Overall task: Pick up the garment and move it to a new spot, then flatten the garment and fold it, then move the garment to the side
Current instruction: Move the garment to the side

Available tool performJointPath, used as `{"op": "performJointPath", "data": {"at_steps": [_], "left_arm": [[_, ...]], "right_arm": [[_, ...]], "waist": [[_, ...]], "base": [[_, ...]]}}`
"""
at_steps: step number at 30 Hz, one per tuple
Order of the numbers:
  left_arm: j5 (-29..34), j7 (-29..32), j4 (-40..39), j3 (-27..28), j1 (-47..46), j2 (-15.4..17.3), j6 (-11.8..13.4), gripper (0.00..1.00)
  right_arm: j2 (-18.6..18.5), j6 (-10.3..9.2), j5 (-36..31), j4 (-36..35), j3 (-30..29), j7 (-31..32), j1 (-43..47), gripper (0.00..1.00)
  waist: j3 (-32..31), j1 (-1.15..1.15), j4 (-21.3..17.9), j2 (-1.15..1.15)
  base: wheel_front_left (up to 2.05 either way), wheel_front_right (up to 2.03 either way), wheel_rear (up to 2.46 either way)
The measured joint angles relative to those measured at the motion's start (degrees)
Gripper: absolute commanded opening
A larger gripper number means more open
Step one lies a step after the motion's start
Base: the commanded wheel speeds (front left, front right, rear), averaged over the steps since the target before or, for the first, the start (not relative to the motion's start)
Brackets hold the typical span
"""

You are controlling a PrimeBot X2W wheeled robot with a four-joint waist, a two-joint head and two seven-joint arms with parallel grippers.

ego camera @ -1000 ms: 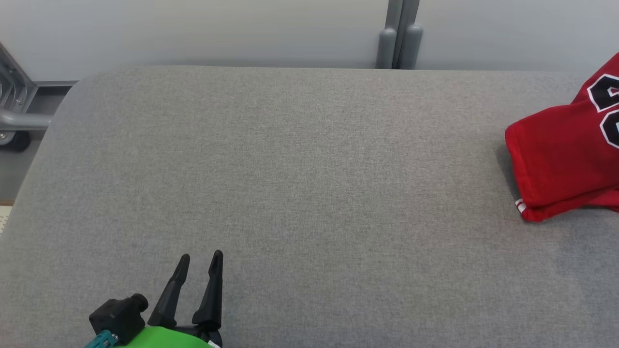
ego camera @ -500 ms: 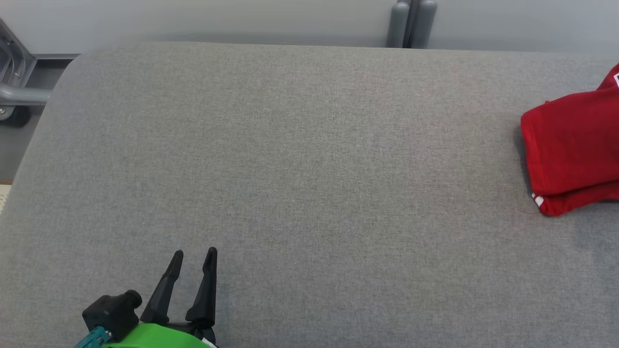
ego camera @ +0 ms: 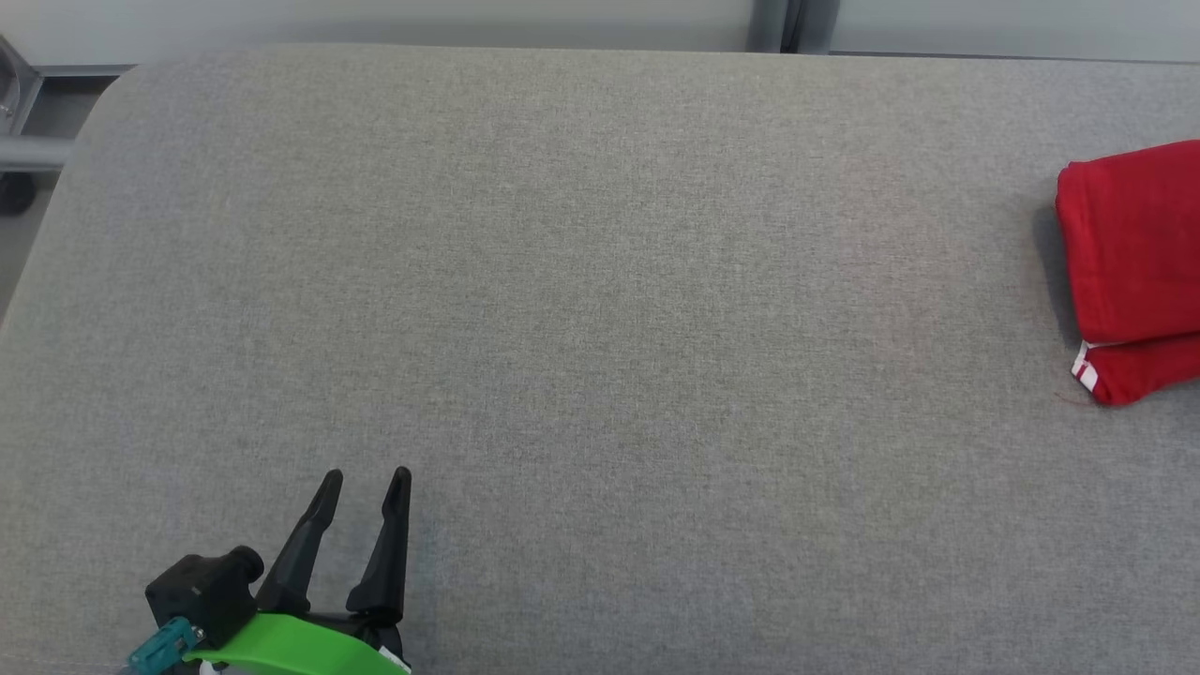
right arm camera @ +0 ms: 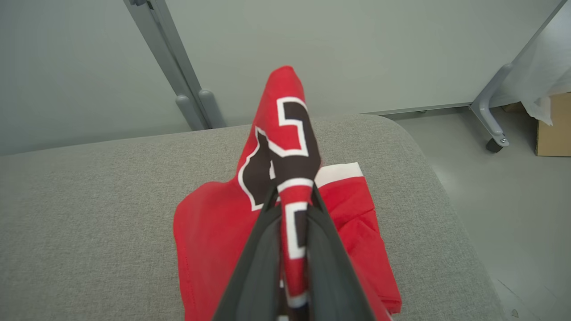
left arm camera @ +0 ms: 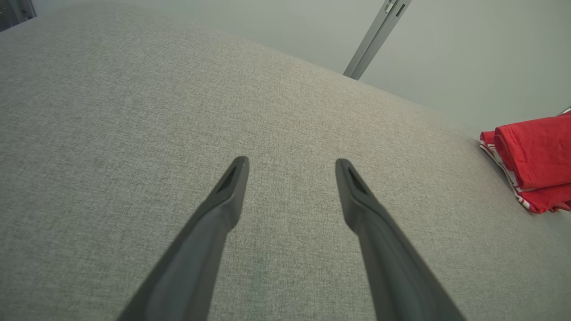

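The garment (ego camera: 1130,272) is a red jersey with black-and-white numerals and white trim, lying folded at the right end of the grey padded table (ego camera: 600,309). It also appears at the right edge of the left wrist view as the garment (left arm camera: 533,160). In the right wrist view my right gripper (right arm camera: 292,196) is shut on a raised fold of the garment (right arm camera: 285,133), lifting it above the rest of the cloth. My left gripper (ego camera: 366,478) hangs open over bare table at the lower left, far from the jersey, its fingers (left arm camera: 227,191) spread with nothing between them.
A grey metal post (right arm camera: 178,76) stands against the pale wall behind the table. To the right of the table's rounded end there is floor with a wheeled frame leg (right arm camera: 490,111) and a cardboard box (right arm camera: 555,129). Another metal frame (ego camera: 28,141) sits off the table's left corner.
The head view has tilted down and swung left, so the jersey sits nearer the right edge and its numerals are out of frame. The left gripper has stayed open.
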Motion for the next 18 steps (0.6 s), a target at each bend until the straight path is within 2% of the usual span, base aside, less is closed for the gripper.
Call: {"op": "performJointPath", "data": {"at_steps": [8, 18], "left_arm": [[0.91, 1.04, -1.32, 0.34, -0.82, 0.55, 0.19, 1.0], [1.3, 2.04, -3.0, 2.48, -0.76, 2.07, 0.49, 1.0]], "right_arm": [[-0.47, -1.98, -0.75, 5.08, -1.96, -2.94, -0.22, 0.0], [0.87, -2.57, -1.01, 10.04, -2.64, -5.12, -0.21, 0.0]], "waist": [[2.14, 0.0, 0.48, 0.0], [4.61, 0.0, 1.39, 0.0]], "base": [[0.0, 0.0, 0.0], [0.0, 0.0, 0.0]]}}
